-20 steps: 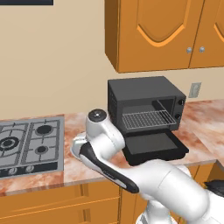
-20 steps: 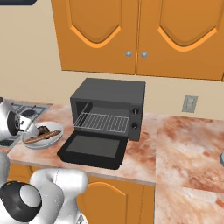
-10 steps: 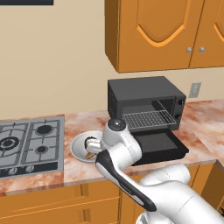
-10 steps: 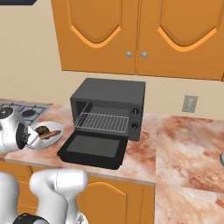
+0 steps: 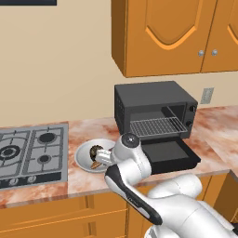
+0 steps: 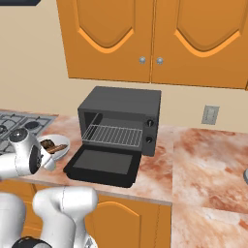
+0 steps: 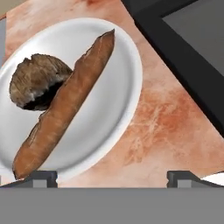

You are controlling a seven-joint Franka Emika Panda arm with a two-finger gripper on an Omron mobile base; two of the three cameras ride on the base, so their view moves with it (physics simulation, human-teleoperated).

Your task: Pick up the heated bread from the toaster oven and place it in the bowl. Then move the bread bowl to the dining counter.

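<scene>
Both base views look forward and down from behind the arm, one from its left, one from its right, sharing the toaster oven (image 5: pixel 155 122) (image 6: pixel 119 121) and the bowl (image 5: pixel 85 155) (image 6: pixel 62 147) on the bench (image 5: pixel 86 183). The hand view looks close down into the bowl (image 7: pixel 111 118).

Bread lump (image 7: pixel 37 81) and baguette (image 7: pixel 65 103) sit in the bowl (image 7: pixel 111 118); toaster oven (image 5: pixel 153 111) at its 3 o'clock, hob (image 5: pixel 30 153) at 9.

The light is bright and even everywhere. Shadows are soft and faint. The oven (image 5: pixel 155 114) looks dark inside. Nothing shines or glares. The close hand view looks a little fuzzy.
</scene>
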